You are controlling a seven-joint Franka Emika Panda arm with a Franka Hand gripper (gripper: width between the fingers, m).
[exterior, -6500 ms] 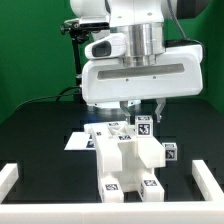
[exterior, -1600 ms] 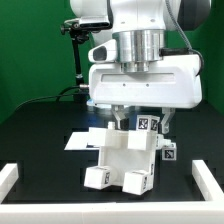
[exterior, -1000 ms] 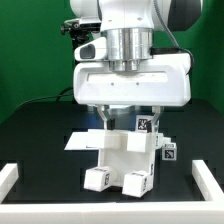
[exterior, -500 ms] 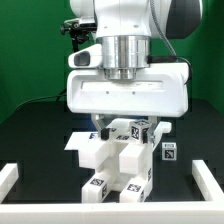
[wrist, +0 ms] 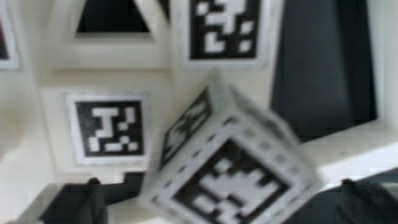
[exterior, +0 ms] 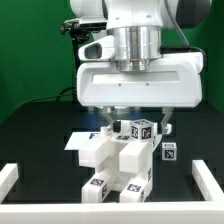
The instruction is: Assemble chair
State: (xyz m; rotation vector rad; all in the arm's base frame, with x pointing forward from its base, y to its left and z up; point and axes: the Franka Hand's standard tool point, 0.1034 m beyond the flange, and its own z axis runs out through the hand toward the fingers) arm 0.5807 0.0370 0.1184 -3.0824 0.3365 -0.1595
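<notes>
The chair point(exterior: 115, 160), a part-built cluster of chunky white tagged blocks, lies on the black table in front of the arm. A separate tagged block point(exterior: 140, 130) sits on top of it under the hand. My gripper point(exterior: 135, 120) hangs right above it, fingers spread wide on either side. In the wrist view that block point(wrist: 231, 165) sits turned like a diamond between the dark fingertips point(wrist: 80, 200), with a gap showing on each side. The view is blurred. More tagged white faces of the chair point(wrist: 107, 125) lie behind it.
A small loose tagged piece point(exterior: 168, 151) lies at the exterior view's right of the chair. The marker board point(exterior: 78, 143) lies behind the chair at the left. A low white border rail point(exterior: 8, 178) runs along the left, front and right.
The chair stood tipped up under the hand a second ago; now it lies lower and turned, with tagged faces upward. The hand dipped and shifted to the exterior view's left, then came back.
</notes>
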